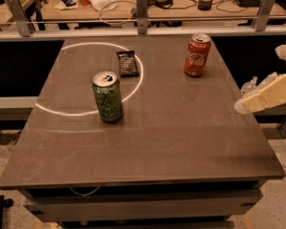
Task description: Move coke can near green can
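Observation:
The red coke can stands upright at the far right of the grey table. The green can stands upright left of the middle, on the edge of a white ring marked on the table top. The two cans are well apart. My gripper comes in from the right edge of the view, a cream-coloured arm end over the table's right edge. It is below and to the right of the coke can and touches nothing.
A small black snack packet lies flat inside the white ring, behind the green can. A metal rail with posts runs along the table's far edge. Behind it is a cluttered desk with cables and cups.

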Controlling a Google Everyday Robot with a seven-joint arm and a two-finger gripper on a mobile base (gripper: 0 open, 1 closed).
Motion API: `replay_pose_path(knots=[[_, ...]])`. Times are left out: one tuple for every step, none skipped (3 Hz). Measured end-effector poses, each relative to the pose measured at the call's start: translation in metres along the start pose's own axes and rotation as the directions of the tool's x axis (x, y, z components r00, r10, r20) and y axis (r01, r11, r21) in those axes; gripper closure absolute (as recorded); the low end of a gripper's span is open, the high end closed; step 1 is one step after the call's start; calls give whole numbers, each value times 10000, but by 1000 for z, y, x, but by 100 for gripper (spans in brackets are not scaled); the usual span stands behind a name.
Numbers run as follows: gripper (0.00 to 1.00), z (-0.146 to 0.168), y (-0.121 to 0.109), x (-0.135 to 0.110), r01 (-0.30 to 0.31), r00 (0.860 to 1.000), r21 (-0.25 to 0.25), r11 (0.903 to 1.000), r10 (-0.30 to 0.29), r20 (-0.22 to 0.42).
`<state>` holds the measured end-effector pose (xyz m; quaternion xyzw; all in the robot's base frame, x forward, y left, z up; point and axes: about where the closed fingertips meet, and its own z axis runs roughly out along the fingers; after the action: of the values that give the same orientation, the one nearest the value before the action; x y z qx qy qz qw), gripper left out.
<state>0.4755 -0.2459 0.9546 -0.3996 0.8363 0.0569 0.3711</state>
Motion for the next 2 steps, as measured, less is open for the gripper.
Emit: replay_pose_path(knots=[[0, 21, -4, 2, -681, 9819, 207, 9975, 633, 1783], [0, 40, -27, -4, -849, 9423, 895, 9924, 508, 3309]])
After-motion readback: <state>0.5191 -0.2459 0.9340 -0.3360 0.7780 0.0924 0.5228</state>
